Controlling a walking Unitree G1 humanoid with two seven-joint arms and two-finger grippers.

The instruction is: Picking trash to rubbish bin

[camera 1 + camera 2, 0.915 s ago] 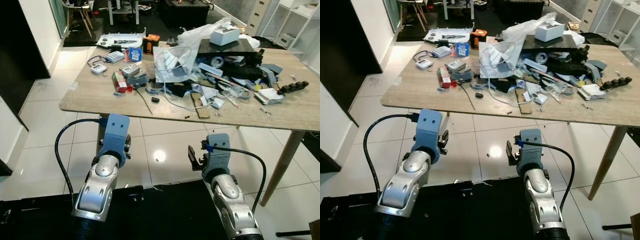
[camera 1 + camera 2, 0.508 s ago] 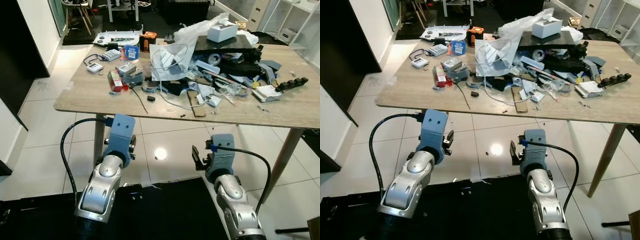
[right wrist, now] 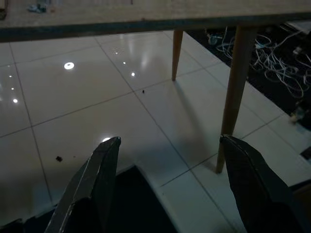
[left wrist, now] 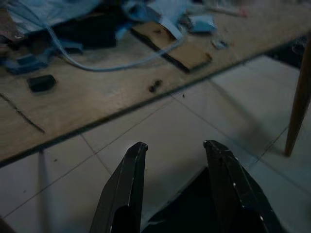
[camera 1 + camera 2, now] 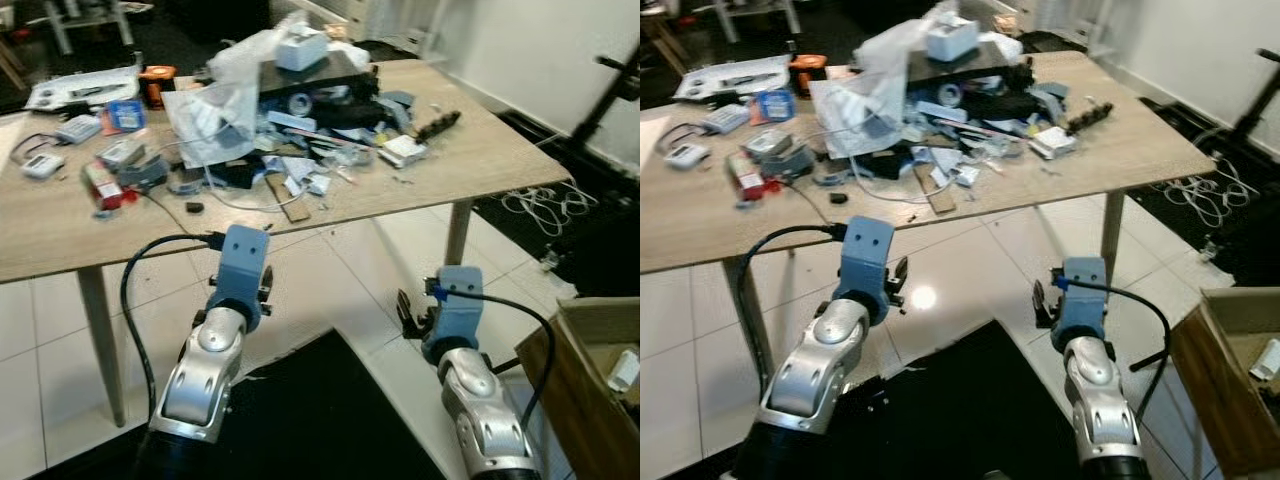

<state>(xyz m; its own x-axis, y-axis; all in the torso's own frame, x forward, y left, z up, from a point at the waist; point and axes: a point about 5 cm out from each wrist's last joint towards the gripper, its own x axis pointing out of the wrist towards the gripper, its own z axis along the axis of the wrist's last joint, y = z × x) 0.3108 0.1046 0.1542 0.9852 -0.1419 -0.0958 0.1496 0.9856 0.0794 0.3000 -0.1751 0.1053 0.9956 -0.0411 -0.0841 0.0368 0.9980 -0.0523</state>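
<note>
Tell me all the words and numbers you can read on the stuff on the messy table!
None can be read.
Blue packet: print too blurred.
Red box: label too small.
White box on top of the pile: no print can be made out.
Orange item at the table's far edge: too blurred.

Trash [image 5: 290, 120] lies heaped on the wooden table [image 5: 480, 160], ahead of and above both tools: crumpled plastic, paper scraps, cables, small boxes. A brown cardboard bin [image 5: 585, 390] stands open just beside the right tool [image 3: 167, 189].
</note>
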